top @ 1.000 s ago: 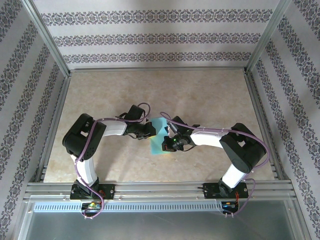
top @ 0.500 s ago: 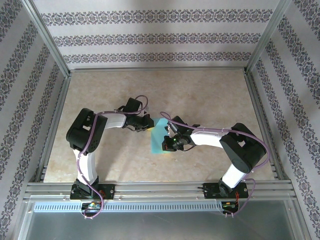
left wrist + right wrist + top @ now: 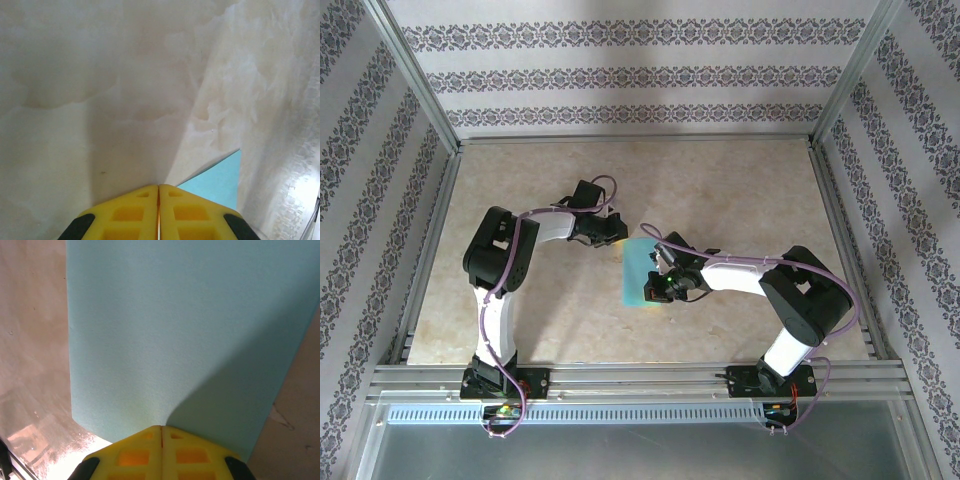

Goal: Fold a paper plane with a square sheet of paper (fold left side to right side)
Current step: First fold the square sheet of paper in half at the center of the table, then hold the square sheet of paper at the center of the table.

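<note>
1. Right gripper (image 3: 161,427): you have its fingers pressed together with no gap between them. The tips are over the near end of the sheet of paper (image 3: 175,330). I cannot tell from the wrist view whether they bear down on it.
2. Left gripper (image 3: 158,186): its fingers are also pressed together and hold nothing. It hangs over bare table (image 3: 100,100), with only a corner of the paper (image 3: 217,177) showing just to its right.
3. Change: a second ago the left gripper (image 3: 617,229) was at the paper's left edge. It has since drawn back toward the far side and now stands right by the sheet's far left corner. The right gripper (image 3: 655,287) has not shifted.
4. Paper: the sheet (image 3: 638,268) lies flat near the middle of the table (image 3: 740,200), between the two arms. It reads as a narrow upright strip, not a square, and it has kept its place while the left arm withdrew.
5. Judgement: the strip shape suggests the left-to-right fold is already laid over and the left arm has released it. The right gripper is likely holding or pressing the crease.
6. Risk: if you lift the right gripper early, the flap may spring open.
</note>
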